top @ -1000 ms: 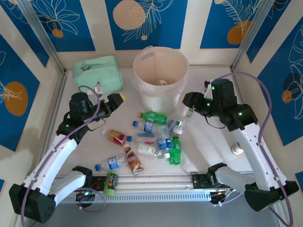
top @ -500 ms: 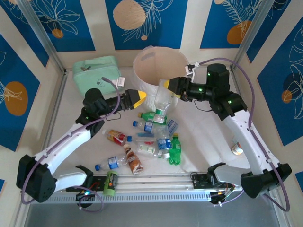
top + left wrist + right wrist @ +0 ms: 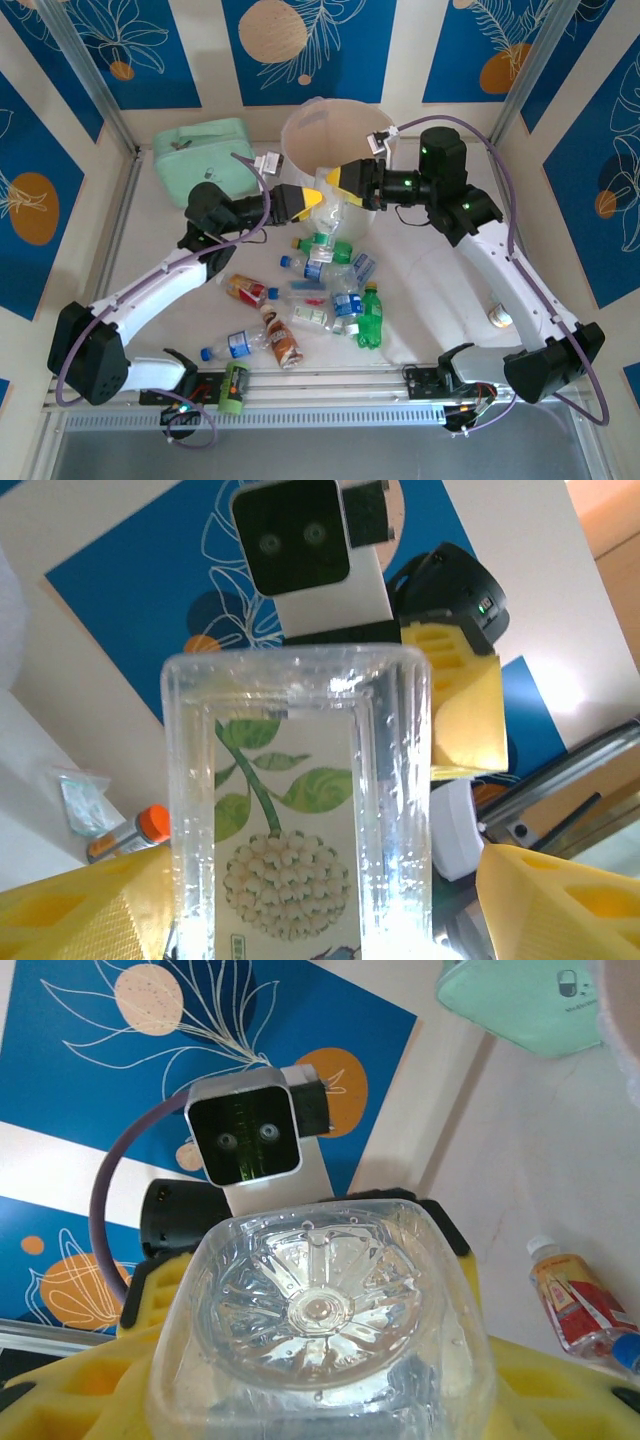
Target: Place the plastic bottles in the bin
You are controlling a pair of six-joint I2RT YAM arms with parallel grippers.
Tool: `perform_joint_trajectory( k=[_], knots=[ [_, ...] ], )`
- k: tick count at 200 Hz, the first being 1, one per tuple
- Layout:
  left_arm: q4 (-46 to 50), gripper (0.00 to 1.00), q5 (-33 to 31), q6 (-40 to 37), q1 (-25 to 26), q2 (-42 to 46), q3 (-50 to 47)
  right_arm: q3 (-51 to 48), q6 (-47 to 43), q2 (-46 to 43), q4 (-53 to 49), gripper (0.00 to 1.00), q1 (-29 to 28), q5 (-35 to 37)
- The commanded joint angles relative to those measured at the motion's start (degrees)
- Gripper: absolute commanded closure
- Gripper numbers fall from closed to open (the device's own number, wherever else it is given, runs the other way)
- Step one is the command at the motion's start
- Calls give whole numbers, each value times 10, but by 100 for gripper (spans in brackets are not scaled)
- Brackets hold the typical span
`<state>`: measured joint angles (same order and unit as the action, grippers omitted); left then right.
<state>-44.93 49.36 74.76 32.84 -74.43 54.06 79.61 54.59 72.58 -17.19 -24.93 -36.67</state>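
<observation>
Last second: both arms swung in to mid-table. Right gripper (image 3: 347, 183) lifted a clear bottle (image 3: 330, 200) off the pile (image 3: 335, 290). It now holds the bottle clenched, just in front of the bin's (image 3: 310, 125) near rim. The bin sits at the table's (image 3: 440, 300) far edge.

Left gripper (image 3: 305, 200) came across from the left side and its jaws now sit around the same bottle. The left wrist view shows a gap on one side, so it looks unclamped.

Reads as a handover or regrip. Bottle not in the bin yet.

Left arm: stretched diagonally from the near-left corner, fingers pointing right. Right arm: elbow high toward the far-right corner, forearm reaching left, fingers facing the left ones. The other bottles lie mid-table.
</observation>
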Motion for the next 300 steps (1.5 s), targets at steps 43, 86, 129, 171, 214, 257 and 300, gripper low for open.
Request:
perform_joint_trajectory(
  k=[43, 86, 129, 171, 214, 257, 300],
  knots=[
    [-78, 31, 27, 24, 11, -10, 10, 19, 21, 18, 33, 43, -18, -15],
    [-100, 37, 24, 31, 12, -14, 5, 20, 20, 21, 29, 42, -22, -7],
    [-74, 43, 7, 8, 11, -6, -1, 23, 15, 14, 15, 32, -14, 5],
    [16, 45, -63, -36, -1, 17, -6, 67, -48, -9, -97, 13, -3, 86],
    [100, 45, -206, -25, -31, 67, -27, 51, -84, -52, -132, 12, -32, 138],
    [55, 46, -239, 31, -42, 81, -32, 15, -107, -65, -126, 16, -127, 209],
    [74, 46, -250, 66, -42, 86, -32, 58, -139, -20, -159, 15, -180, 263]
  ],
)
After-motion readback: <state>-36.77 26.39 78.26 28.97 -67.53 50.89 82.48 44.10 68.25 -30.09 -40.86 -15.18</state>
